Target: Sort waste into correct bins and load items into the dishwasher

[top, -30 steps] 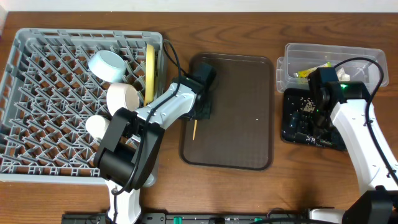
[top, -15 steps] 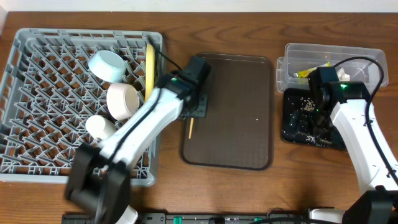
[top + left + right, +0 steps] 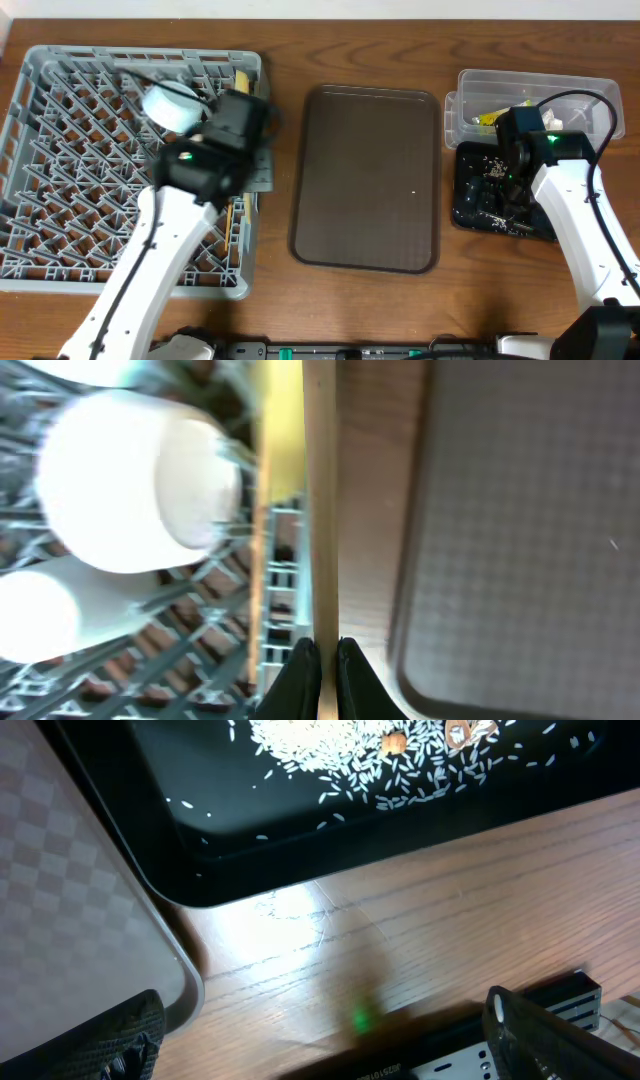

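a brown wooden table (image 3: 280,215) with strong dark grain fills nearly the whole view. beyond its far edge runs a thin pale strip (image 3: 400,8), perhaps wall or floor, too narrow to tell. the light is even from above. close up, the wood shows a bright glare patch (image 3: 290,910) and a small green glow (image 3: 362,1017).

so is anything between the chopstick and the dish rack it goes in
Nothing visible. The thin wooden chopstick, pinched in the left jaws, hangs along the grey plastic dish rack's right edge; the yellow plate stands just inside it.
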Controlling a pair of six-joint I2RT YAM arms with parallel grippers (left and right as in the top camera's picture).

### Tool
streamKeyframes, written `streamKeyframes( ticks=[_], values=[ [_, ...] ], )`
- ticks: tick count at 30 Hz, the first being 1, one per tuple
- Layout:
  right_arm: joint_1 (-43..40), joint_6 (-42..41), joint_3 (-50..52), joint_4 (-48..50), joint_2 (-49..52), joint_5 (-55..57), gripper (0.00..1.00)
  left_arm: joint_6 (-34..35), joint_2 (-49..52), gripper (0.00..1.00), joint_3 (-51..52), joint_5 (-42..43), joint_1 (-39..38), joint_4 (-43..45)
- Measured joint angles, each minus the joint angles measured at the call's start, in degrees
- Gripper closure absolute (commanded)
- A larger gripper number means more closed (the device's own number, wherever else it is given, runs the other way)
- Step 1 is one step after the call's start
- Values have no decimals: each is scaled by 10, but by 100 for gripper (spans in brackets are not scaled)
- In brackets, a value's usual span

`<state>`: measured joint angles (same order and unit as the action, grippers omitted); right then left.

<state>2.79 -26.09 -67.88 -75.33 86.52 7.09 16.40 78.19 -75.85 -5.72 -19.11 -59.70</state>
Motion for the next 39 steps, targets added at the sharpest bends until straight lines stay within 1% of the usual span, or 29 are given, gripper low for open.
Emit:
streamKeyframes(
  ticks=[7,11,21,29,31,33,34,35,37,39],
  values=[
    [0,0,0,0,0,0,1,-26,-3,94,0,-6,83,-26],
    [0,0,0,2,0,0,1,-45,6,94,0,0,112,-29],
    [0,0,0,7,0,0,1,-120,71,94,23,75,118,-15],
    [0,0,0,6,0,0,1,-139,138,94,31,89,118,-1],
    [0,0,0,7,0,0,1,-141,148,93,31,92,118,2],
    [0,0,0,6,0,0,1,-142,158,88,31,92,118,2],
    [0,0,0,6,0,0,1,-145,164,83,31,92,118,2],
    [0,0,0,6,0,0,1,-145,171,75,31,92,118,1],
    [0,0,0,6,0,0,1,-150,179,68,31,94,118,2],
    [0,0,0,6,0,0,1,-151,183,57,32,95,118,2]
  ],
)
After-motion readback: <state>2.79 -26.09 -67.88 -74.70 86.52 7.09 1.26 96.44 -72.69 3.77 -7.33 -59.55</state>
